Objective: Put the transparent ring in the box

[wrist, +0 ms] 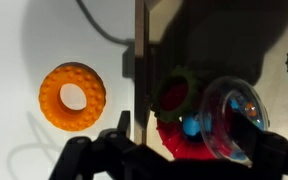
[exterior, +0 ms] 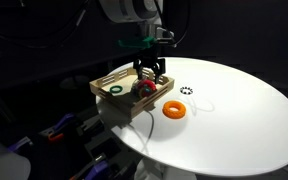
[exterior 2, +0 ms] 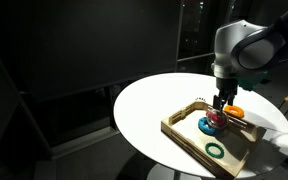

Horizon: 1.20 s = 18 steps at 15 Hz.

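Inside, the box (exterior 2: 184,131) holds a green ring (exterior 2: 216,150), red toy pieces (wrist: 179,140) and the transparent ring (wrist: 234,112); the gripper (exterior: 150,71) hangs above, jaws apart

The transparent ring (wrist: 220,96) is a clear, glassy plastic hoop showing coloured bits inside; it sits inside the box (wrist: 141,50), apparently tilted, above the box floor. The box (exterior: 102,88) is a shallow rectangular light-wood tray with low slotted sides, resting flat at the desk edge in both exterior views (exterior 2: 242,150).
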Motion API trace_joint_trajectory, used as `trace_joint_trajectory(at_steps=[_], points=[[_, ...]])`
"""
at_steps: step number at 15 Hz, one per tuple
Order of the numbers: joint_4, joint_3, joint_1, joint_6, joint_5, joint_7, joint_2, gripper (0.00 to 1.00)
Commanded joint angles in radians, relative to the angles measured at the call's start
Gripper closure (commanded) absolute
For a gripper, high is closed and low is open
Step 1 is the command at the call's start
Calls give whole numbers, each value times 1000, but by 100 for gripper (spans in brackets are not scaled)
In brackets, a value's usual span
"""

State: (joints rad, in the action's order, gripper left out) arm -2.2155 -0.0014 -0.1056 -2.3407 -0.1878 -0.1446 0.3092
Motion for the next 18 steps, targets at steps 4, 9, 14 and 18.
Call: trace_joint_trajectory(at_steps=[4, 9, 14, 18], points=[[-4, 2, 20, 24, 8, 34, -28, 1], [13, 5, 43, 75, 40, 67, -33, 0], [20, 9, 68, 98, 93, 114, -59, 0], [18, 9, 83, 107, 137, 151, -89, 0]])
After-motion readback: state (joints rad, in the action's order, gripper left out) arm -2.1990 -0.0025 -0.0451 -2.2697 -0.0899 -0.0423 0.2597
